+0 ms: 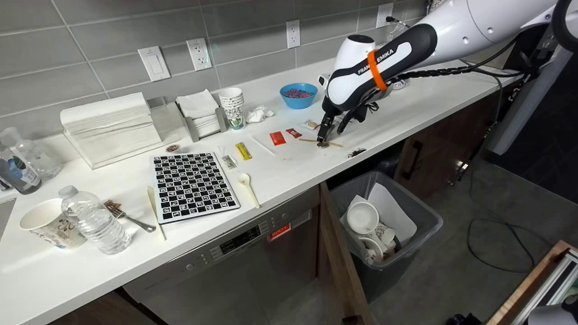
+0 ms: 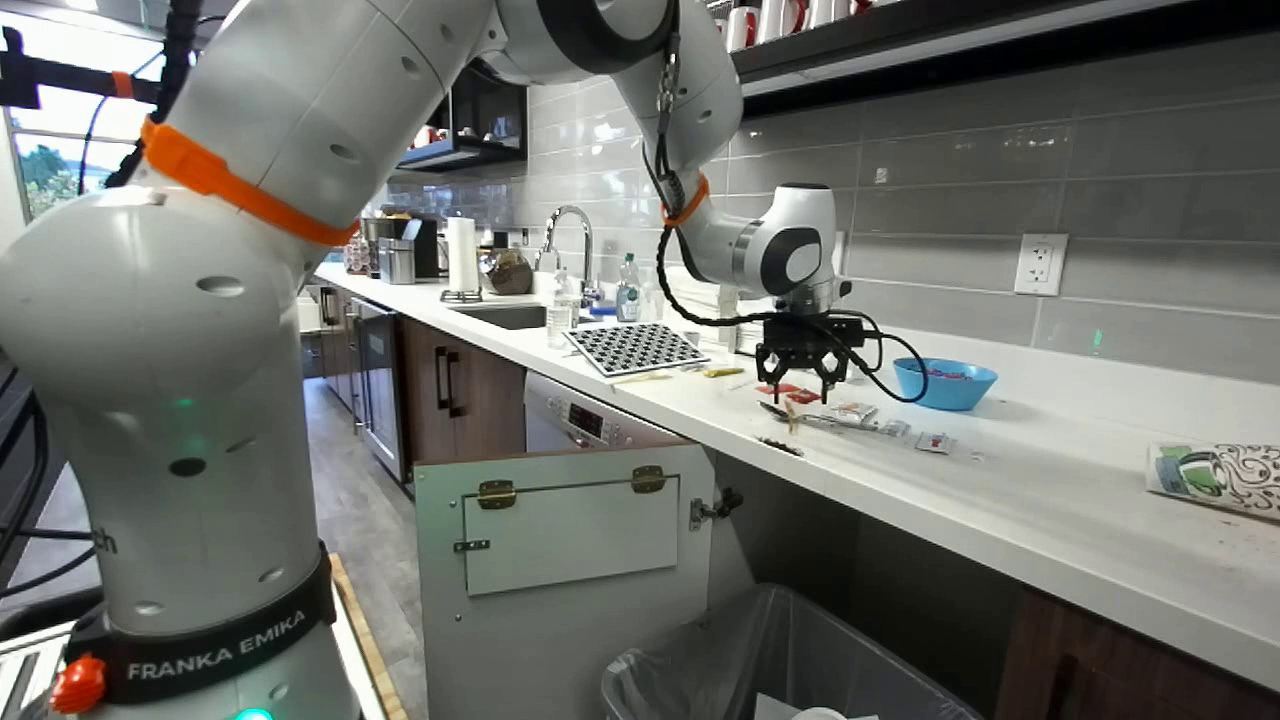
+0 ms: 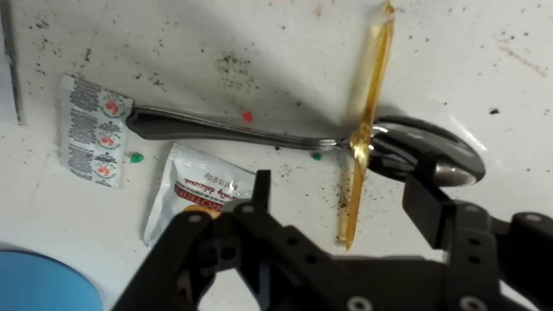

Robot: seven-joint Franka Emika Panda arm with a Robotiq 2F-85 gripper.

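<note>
My gripper (image 3: 337, 185) stands open low over the white counter, its fingers well apart with nothing held between them. A gold twisted strip (image 3: 361, 149) lies across the neck of a metal spoon (image 3: 432, 142), just ahead of the gap in the wrist view. One fingertip overlaps the edge of the spoon's bowl there; I cannot tell whether it touches. Near the opposite finger, which partly hides it, is a white protein snack packet (image 3: 203, 181). A small printed sachet (image 3: 95, 131) lies at the end of the spoon's handle. Both exterior views show the gripper (image 2: 801, 393) pointing down.
A blue bowl (image 1: 298, 101) with coloured bits stands near the wall. Dark grounds (image 1: 356, 152) lie by the counter's front edge. Red packets (image 1: 277, 138), a yellow packet (image 1: 243, 151) and a checkered board (image 1: 194, 187) are nearby. Below, a lined bin (image 1: 431, 223) stands beside an open cabinet door (image 2: 570, 540).
</note>
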